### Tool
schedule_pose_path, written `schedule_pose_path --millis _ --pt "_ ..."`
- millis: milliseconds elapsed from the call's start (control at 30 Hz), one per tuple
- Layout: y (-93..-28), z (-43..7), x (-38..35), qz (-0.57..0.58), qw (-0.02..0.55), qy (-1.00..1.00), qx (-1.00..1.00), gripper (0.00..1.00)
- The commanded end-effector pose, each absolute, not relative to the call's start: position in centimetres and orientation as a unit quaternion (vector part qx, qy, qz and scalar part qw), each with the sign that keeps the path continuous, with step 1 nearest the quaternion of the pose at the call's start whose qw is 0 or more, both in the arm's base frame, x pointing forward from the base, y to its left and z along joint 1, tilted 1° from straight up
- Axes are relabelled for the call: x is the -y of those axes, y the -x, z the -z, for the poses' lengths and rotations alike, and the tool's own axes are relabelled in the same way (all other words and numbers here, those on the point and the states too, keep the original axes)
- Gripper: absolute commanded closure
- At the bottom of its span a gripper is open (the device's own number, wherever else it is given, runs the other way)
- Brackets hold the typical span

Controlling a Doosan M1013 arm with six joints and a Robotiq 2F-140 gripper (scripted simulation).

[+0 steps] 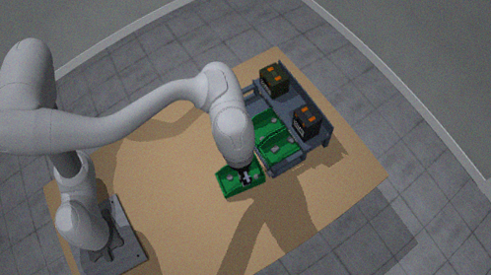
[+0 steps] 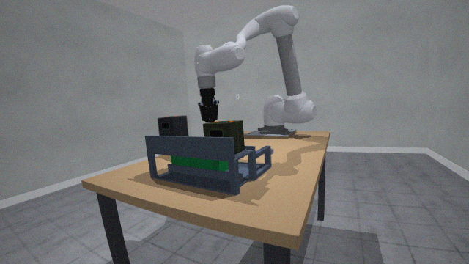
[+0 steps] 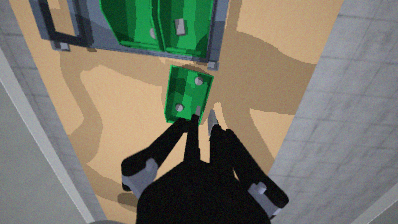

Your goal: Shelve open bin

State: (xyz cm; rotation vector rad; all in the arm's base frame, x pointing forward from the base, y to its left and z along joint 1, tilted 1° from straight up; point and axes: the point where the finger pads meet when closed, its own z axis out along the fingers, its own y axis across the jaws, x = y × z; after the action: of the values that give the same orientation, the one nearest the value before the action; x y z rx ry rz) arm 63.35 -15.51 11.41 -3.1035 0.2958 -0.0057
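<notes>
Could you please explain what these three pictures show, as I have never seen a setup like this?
You see one white robot arm bolted to a wooden table. One picture looks down from above, one from the side behind a grey shelf, and one from a camera on the arm's wrist. At the arm's tip is a black two-fingered gripper. Its fingers are nearly closed and hold nothing. It hangs over a loose green bin with small grey parts inside. The shelf already has two green bins, with two dark boxes on top.
</notes>
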Motion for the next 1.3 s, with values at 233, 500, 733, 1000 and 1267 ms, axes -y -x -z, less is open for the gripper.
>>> schedule_pose_path --millis 233,500,733,1000,1267 --pt "-63.4 -9.9 15.5 0.002 0.012 0.995 -0.095 0.85" --pt "-63.4 -9.5 15.5 0.002 0.012 0.995 -0.095 0.85" --pt "-63.4 -9.4 15.5 0.002 0.012 0.995 -0.095 0.85" --pt "-63.4 -9.4 15.5 0.002 0.012 0.995 -0.095 0.85" --pt "-63.4 -9.4 15.5 0.002 0.012 0.995 -0.095 0.85"
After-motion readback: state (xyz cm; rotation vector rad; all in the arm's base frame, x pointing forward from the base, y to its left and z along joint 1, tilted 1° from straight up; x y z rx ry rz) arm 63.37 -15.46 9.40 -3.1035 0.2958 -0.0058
